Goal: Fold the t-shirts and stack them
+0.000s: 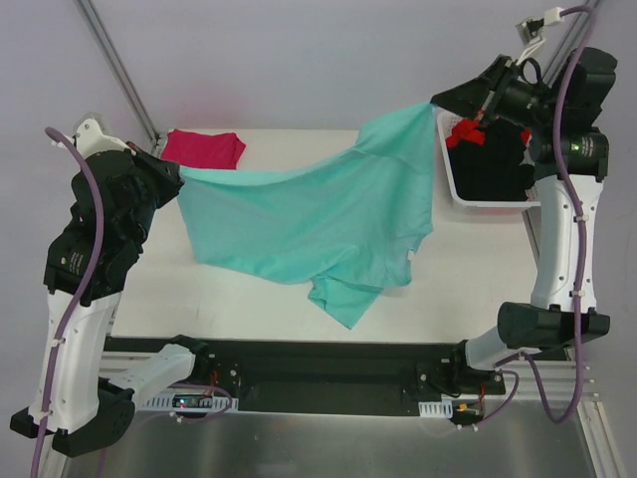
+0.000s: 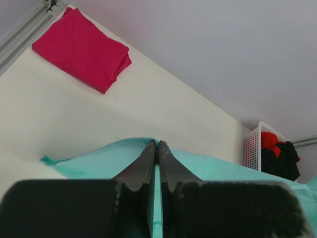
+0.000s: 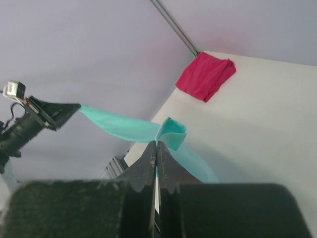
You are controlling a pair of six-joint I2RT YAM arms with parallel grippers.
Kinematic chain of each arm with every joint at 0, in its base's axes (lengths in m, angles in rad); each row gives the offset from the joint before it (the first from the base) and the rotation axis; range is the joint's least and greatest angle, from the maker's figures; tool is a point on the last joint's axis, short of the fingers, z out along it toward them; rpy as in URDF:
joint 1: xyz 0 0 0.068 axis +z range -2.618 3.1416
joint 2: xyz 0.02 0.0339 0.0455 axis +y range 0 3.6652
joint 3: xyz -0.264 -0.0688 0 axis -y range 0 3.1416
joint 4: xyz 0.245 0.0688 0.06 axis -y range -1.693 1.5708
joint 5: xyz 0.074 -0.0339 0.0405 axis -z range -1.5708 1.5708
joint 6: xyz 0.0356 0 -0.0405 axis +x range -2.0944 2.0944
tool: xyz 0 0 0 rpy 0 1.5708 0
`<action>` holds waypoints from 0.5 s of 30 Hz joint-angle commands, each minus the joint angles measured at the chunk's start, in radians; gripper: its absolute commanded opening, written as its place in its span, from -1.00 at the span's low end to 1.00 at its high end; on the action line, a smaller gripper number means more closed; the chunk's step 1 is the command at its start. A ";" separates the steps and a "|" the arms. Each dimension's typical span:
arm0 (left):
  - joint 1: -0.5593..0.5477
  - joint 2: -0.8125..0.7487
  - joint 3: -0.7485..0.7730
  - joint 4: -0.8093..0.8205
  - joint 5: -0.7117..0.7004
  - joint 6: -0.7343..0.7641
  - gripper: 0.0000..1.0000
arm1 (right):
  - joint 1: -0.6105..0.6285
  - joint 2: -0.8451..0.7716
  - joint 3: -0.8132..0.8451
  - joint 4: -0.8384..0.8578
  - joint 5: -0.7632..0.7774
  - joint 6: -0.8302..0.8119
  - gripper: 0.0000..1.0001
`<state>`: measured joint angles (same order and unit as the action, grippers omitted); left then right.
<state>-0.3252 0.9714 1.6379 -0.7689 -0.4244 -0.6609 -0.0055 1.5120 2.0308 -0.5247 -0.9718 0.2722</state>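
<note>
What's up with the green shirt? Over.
Left jaws, right jaws shut on soft teal cloth t-shirt, stretched wide. Folded magenta-pink cloth shirt far-left, clear.

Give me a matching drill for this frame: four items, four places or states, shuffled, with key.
Items:
1. teal t-shirt
2. magenta t-shirt
3. white basket
4. left gripper

Places or states:
A. folded, at the far left corner of the table
B. shut on the edge of the teal cloth
C. spread in the air, held at two ends
D. at the table's far right side

Pairs: 1-C, 2-A, 3-D, 4-B
</note>
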 commanded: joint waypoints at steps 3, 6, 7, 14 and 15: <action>0.011 -0.004 0.080 -0.070 -0.010 0.069 -1.00 | -0.090 0.039 0.062 0.347 -0.097 0.332 -0.99; 0.011 -0.002 0.108 -0.089 -0.019 0.078 -1.00 | -0.102 0.065 0.074 0.397 -0.103 0.386 -0.98; 0.011 0.001 0.115 -0.093 -0.022 0.083 -1.00 | -0.105 0.070 0.077 0.405 -0.104 0.392 -0.98; 0.011 0.015 0.161 -0.122 -0.060 0.110 -1.00 | -0.129 0.088 0.069 0.506 -0.108 0.476 -0.99; 0.011 0.023 0.165 -0.121 -0.065 0.113 -1.00 | -0.129 0.086 0.066 0.514 -0.110 0.482 -0.99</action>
<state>-0.3252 0.9791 1.7660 -0.8768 -0.4381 -0.5896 -0.1204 1.6051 2.0602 -0.1539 -1.0542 0.6605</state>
